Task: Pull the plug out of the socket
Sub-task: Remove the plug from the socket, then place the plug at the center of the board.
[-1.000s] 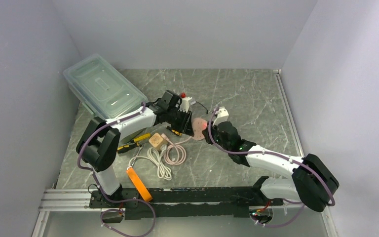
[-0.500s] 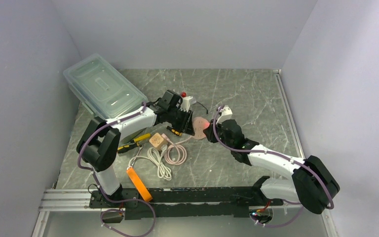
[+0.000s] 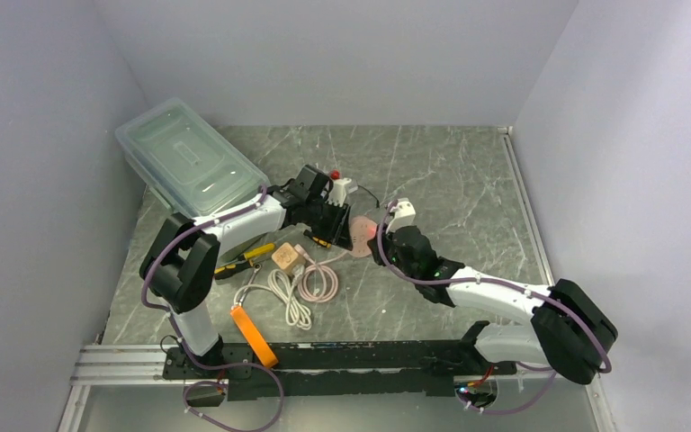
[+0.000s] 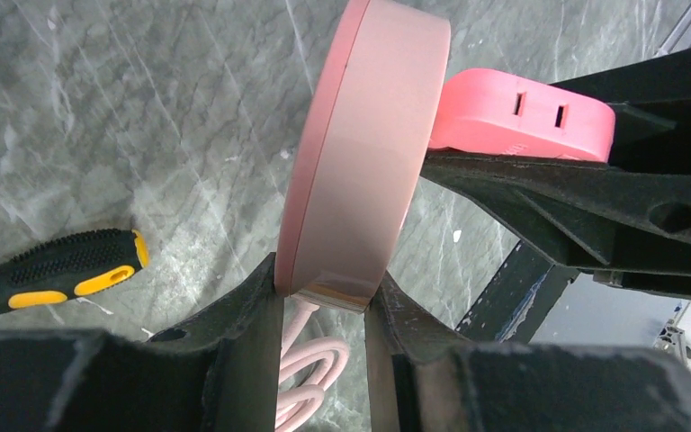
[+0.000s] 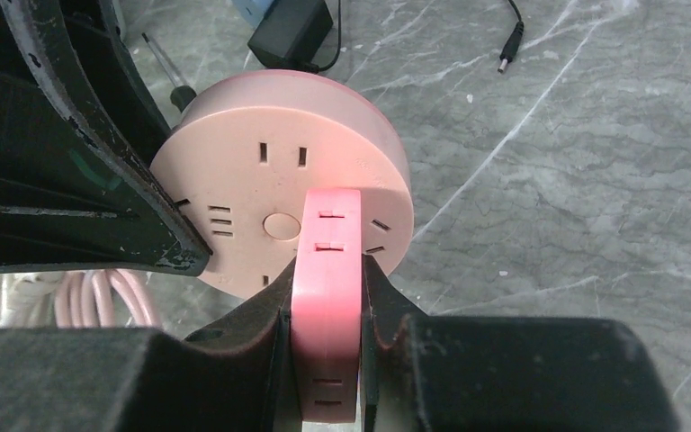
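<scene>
Socket (image 4: 369, 135) clamped edgewise in left pincer (image 4: 324, 297), above middle of worktop (image 3: 450, 180), face turned toward right pincer (image 5: 327, 281). Plug (image 5: 328, 234) gripped there, seated against that face; pull judged straight back, perpendicular to face.

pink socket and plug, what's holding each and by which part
Left tool grips the round pink socket by its rim, pinched across its thickness. Right tool clamps the red plug across its two flat sides.

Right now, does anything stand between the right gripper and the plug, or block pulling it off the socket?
Nothing visible does. The right gripper is shut on the pink plug, which sits against the face of the round pink socket; the left gripper clamps its rim.
</scene>
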Robot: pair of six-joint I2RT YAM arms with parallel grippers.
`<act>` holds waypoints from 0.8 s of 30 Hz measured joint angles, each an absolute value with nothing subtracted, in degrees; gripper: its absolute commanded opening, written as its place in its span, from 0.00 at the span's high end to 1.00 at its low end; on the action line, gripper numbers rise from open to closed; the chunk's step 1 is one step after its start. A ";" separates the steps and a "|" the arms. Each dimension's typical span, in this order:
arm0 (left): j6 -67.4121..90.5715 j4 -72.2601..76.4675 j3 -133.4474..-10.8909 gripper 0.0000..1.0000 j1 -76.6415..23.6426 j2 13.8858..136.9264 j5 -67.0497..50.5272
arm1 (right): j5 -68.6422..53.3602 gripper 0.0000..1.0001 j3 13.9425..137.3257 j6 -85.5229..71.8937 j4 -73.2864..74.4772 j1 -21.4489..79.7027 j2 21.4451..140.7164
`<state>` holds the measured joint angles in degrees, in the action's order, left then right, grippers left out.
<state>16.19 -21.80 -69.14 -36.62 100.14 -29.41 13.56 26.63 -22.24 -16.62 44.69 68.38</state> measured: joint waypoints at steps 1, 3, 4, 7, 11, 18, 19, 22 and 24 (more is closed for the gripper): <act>16.19 -22.20 -69.14 1.00 -36.62 100.14 -29.36 | 14.83 1.00 26.68 -22.06 -16.62 45.58 68.73; 16.12 -22.87 -69.14 1.00 -36.62 100.25 -29.26 | 16.56 1.00 26.85 -21.96 -16.56 46.78 69.34; 16.01 -23.07 -69.14 1.00 -36.62 100.29 -29.21 | 17.12 1.00 27.03 -21.96 -16.49 47.11 69.60; 15.92 -23.18 -69.14 1.00 -36.60 100.36 -29.08 | 17.56 1.00 27.07 -22.04 -16.47 47.16 69.80; 15.92 -23.05 -69.52 1.00 -36.60 100.36 -27.40 | 13.26 1.00 27.07 -22.74 -16.75 43.40 69.63; 15.77 -23.40 -69.56 1.00 -34.11 100.51 -21.32 | 9.23 1.00 27.07 -24.12 -17.06 35.94 68.58; 15.75 -23.40 -69.56 1.00 -33.95 100.51 -21.06 | 8.69 1.00 27.07 -24.25 -17.06 35.83 68.69; 15.75 -23.40 -69.56 1.00 -34.00 100.51 -20.84 | 6.79 1.00 27.07 -24.29 -17.23 35.79 69.14; 15.73 -23.40 -69.56 1.00 -34.00 100.51 -20.84 | 5.58 1.00 27.07 -24.47 -17.21 35.81 69.54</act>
<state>15.73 -23.40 -69.56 -34.00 100.51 -20.84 5.58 27.07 -24.47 -17.21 35.81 69.54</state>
